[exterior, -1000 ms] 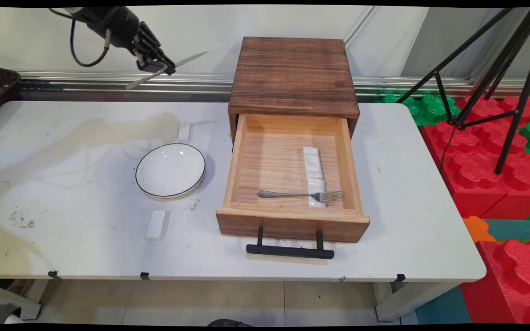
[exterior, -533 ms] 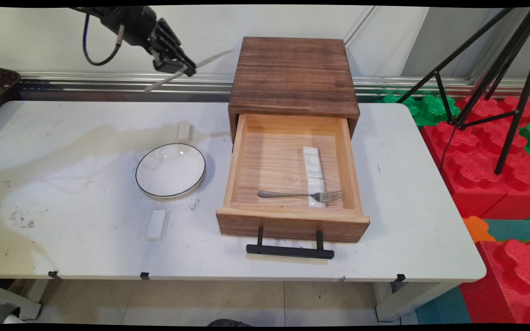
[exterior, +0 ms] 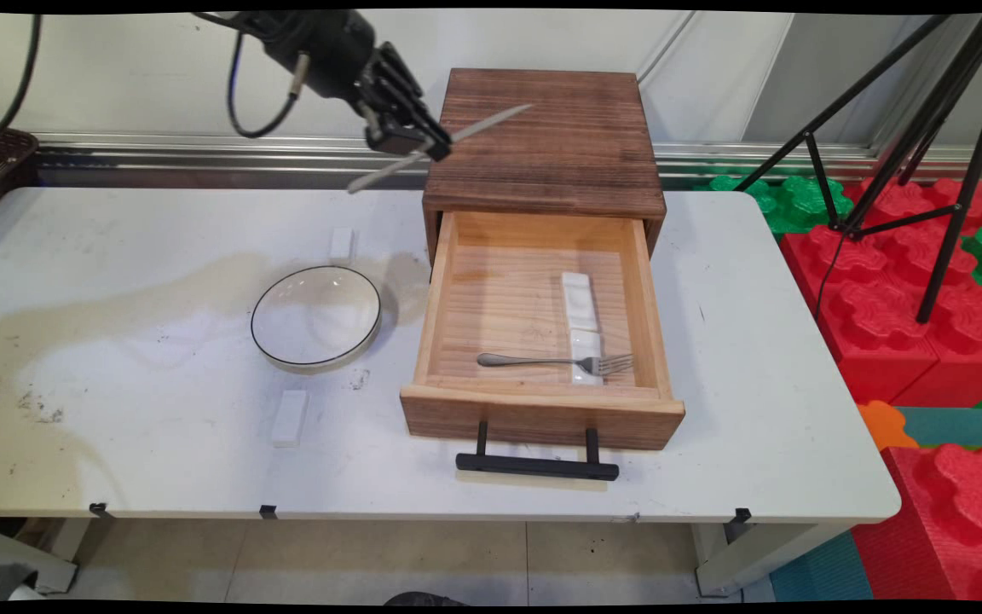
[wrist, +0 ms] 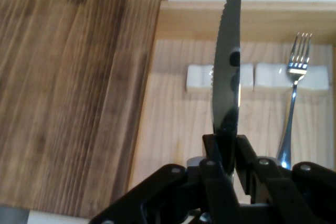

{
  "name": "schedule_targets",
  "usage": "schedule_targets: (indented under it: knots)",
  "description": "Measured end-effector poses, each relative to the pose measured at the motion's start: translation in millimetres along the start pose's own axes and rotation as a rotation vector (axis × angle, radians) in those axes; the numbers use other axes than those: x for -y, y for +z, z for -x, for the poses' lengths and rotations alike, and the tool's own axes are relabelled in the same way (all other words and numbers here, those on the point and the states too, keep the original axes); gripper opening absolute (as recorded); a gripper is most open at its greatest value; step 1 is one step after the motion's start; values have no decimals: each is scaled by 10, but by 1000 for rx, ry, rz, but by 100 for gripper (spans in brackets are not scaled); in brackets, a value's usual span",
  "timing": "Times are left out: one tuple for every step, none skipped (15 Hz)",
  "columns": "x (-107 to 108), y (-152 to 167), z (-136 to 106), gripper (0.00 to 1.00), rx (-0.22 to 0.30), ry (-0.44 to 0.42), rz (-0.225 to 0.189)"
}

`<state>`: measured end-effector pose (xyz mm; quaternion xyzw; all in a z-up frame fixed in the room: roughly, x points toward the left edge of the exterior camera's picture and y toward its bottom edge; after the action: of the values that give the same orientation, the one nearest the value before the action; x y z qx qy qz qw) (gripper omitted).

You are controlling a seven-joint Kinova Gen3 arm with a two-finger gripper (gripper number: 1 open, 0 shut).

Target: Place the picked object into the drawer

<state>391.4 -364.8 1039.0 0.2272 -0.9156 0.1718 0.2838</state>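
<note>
Gripper point(exterior: 413, 141) is hanging high over the wooden box's point(exterior: 544, 141) 9 o'clock edge, fingers point(wrist: 216, 153) pinching a serrated knife point(wrist: 227, 85) w/ blade out toward 2 o'clock. In the open drawer point(exterior: 444, 298) below, a fork point(exterior: 555, 362) is lying across a white rest point(exterior: 582, 327). A plate point(exterior: 316, 316) is sitting on the table point(exterior: 133, 256) at the drawer's 9 o'clock.

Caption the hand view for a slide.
Gripper holds a serrated knife above the open drawer containing a fork.
</note>
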Motion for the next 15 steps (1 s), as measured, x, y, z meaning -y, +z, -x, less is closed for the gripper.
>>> schedule_targets:
  knots:
    - [-25,52,-68,0,-9,4,5]
    - [-42,97,-122,0,-16,6,8]
    - [-56,163,-184,0,-25,8,11]
    - [-62,213,-225,0,-32,8,14]
    - [-66,269,-263,0,-38,8,17]
    - [-67,335,-294,0,-43,7,21]
    - [-69,405,-320,0,-48,6,26]
    - [-74,476,-343,0,-52,6,33]
    - [-84,553,-360,0,-56,8,42]
    - [-93,618,-370,0,-58,10,51]
    - [-106,697,-377,0,-59,14,62]
    - [-113,746,-380,0,-59,17,67]
    - [-123,829,-379,0,-57,23,75]
    - [-134,910,-370,0,-55,27,81]
    - [-142,971,-366,0,-55,30,87]
